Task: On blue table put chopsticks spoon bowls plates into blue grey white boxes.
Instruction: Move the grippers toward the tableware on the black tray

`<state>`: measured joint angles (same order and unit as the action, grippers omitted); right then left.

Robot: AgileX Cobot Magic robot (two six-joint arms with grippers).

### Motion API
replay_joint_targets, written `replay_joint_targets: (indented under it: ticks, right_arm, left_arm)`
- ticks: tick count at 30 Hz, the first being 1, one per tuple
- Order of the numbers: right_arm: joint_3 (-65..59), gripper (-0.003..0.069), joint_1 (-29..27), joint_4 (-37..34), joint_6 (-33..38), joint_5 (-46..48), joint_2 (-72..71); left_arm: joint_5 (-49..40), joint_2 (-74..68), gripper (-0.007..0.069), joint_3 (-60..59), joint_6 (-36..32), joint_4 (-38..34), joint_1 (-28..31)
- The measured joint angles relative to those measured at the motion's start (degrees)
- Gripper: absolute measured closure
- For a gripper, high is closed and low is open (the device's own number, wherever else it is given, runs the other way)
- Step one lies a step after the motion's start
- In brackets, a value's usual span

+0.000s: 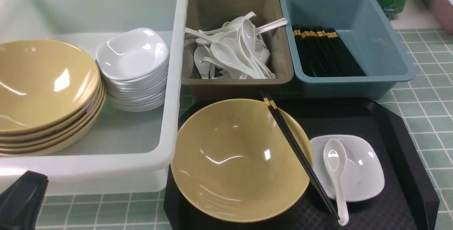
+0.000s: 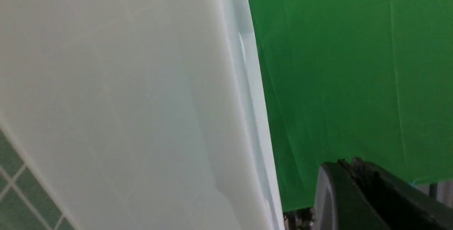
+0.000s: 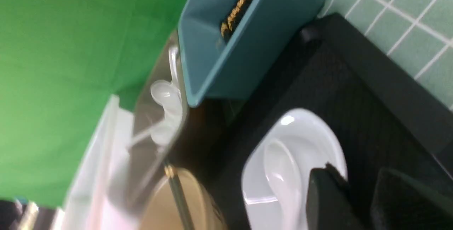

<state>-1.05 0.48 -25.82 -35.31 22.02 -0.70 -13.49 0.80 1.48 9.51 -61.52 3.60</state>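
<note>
Sorting tubs at the back and a loaded tray in front, on the pale blue-green tiled tabletop [image 1: 424, 99].
The left gripper [image 2: 343, 173] is closed beside the large translucent white tub [image 1: 177, 81], which holds stacked mustard-yellow bowls [image 1: 42, 92] and stacked white square dishes [image 1: 134, 67]. The grey-brown tub [image 1: 198, 7] holds white spoons [image 1: 230, 53] and the dusty-blue tub [image 1: 389, 53] holds black gold-banded chopsticks [image 1: 325, 53]. On the black textured tray [image 1: 389, 124] sit a lone yellow bowl [image 1: 230, 159] with a chopstick pair [image 1: 293, 145] across its rim, and a single white dish [image 1: 364, 173] carrying a white soup spoon [image 1: 336, 173]. The right gripper [image 3: 357, 177], part-open and empty, is near it.
</note>
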Motion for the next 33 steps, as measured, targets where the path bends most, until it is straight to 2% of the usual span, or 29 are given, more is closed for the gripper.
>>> replay_joint_targets:
  ticks: [2,3,4,7,10,12,15,18,21,25,27,29,30,31,33]
  right_arm:
    - [2.1,0.0423,0.9,-2.9,7.9,3.9,0.0]
    - [2.4,0.0423,1.0,-3.1,9.7,4.6,0.0]
    - [5.3,0.0423,1.7,-4.4,15.8,6.6,0.0]
    - [11.9,0.0435,2.5,-4.7,23.7,7.9,3.1]
    - [19.4,0.0491,2.9,-4.7,34.5,11.4,11.2]
    - [26.5,0.0551,3.0,-4.7,43.5,16.3,19.5]
    - [34.8,0.0613,3.0,-4.6,52.5,24.5,28.8]
    - [44.5,0.0622,3.0,-4.4,59.5,34.6,39.5]
    - [51.5,0.0622,3.9,-3.8,63.0,40.8,47.6]
    - [57.8,0.0622,9.3,0.5,63.4,44.1,55.9]
    - [59.3,0.0621,11.5,2.9,62.2,44.7,58.0]
    - [62.8,0.0621,17.7,10.7,58.0,46.2,63.5]
    - [63.3,0.0621,18.7,11.9,56.8,46.6,64.4]
    - [65.6,0.0621,22.9,16.7,53.9,47.3,68.3]
    - [67.0,0.0621,25.4,18.4,52.4,47.5,70.9]
  left_arm:
    - [-1.8,0.0,0.0623,4.2,-7.9,1.5,0.0]
    - [-1.8,0.0,0.0623,4.8,-8.9,1.5,0.0]
    - [-4.0,-0.1,0.0623,9.1,-16.7,4.0,0.0]
    - [-9.5,-4.1,0.0623,17.3,-26.9,10.5,0.0]
    - [-16.8,-12.6,0.0623,25.6,-29.2,19.2,0.0]
    - [-23.4,-19.6,0.0623,31.5,-28.9,26.1,0.0]
    - [-33.0,-28.2,0.0623,38.9,-27.9,34.7,-0.1]
    - [-40.5,-34.9,0.0623,45.8,-27.7,42.0,-2.1]
    - [-45.8,-40.3,0.0623,50.5,-27.6,47.2,-7.0]
    - [-49.7,-47.2,0.0623,54.2,-27.5,50.1,-14.6]
    - [-50.0,-49.2,0.0623,54.9,-27.5,50.2,-17.4]
    - [-49.8,-52.8,0.0623,55.6,-27.5,50.2,-21.7]
    - [-49.7,-53.3,0.0623,55.6,-27.5,50.2,-22.3]
    - [-49.3,-55.2,0.0623,55.7,-27.5,50.2,-24.5]
    - [-49.0,-56.5,0.0623,55.7,-27.5,50.2,-25.8]
